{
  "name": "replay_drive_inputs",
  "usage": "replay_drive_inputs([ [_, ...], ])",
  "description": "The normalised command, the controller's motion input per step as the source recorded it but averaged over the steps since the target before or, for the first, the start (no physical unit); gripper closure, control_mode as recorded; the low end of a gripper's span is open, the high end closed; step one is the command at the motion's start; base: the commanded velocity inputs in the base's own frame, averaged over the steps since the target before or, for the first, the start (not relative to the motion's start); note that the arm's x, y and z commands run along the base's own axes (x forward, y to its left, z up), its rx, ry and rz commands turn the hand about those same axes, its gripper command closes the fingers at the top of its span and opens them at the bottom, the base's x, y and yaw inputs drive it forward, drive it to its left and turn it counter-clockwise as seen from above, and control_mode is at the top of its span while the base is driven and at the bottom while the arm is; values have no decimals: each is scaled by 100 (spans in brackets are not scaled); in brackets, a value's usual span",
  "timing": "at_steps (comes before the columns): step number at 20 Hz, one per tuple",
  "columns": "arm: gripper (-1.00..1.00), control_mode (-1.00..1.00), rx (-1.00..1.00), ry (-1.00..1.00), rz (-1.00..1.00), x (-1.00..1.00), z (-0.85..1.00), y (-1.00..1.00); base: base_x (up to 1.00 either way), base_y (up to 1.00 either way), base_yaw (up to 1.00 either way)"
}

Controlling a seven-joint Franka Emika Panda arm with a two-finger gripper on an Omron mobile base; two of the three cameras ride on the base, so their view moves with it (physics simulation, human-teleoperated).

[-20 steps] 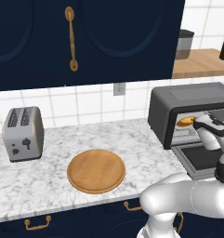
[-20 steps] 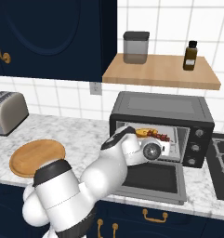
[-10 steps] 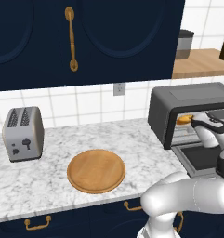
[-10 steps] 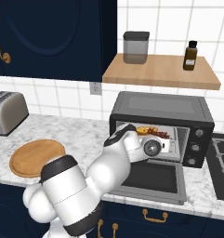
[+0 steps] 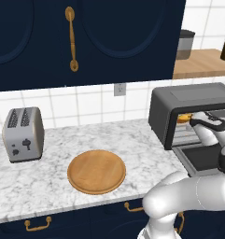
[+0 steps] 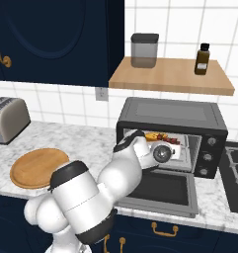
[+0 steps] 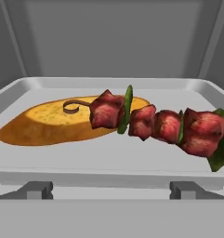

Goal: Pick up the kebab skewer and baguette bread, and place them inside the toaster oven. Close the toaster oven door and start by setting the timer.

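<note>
Gripper [image 6: 162, 153] moved slightly further in, jaws apart, kebab skewer [image 7: 160, 124] lying over baguette bread [image 7: 48, 122] inside toaster oven [image 6: 172, 116]

skewer [image 7: 155, 123]: red-brown meat chunks with green slices, lying across centre-right of hand view, curled end resting on bread | bread [image 7: 62, 122]: golden-orange flat loaf, centre-left, on pale tray | oven [image 6: 171, 117]: dark grey box, right of right base view, both items inside | door [image 6: 162, 190]: dropped flat, lower centre-right

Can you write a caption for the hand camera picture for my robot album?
Skewer lying across the baguette on the tray inside the oven.
</note>
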Motion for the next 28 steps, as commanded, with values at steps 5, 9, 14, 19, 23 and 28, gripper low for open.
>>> replay_drive_inputs([
  [5,-100,-100,0,0,0,16,0,0,0,0,0],
  [9,-100,-100,0,0,0,13,0,0,0,0,0],
  [14,-100,-100,0,0,0,7,0,0,0,0,0],
  [19,-100,-100,0,0,0,-22,0,0,0,0,0],
  [23,-100,-100,0,0,0,-63,4,0,0,0,0],
  [28,-100,-100,0,0,0,-61,23,-6,0,0,0],
])
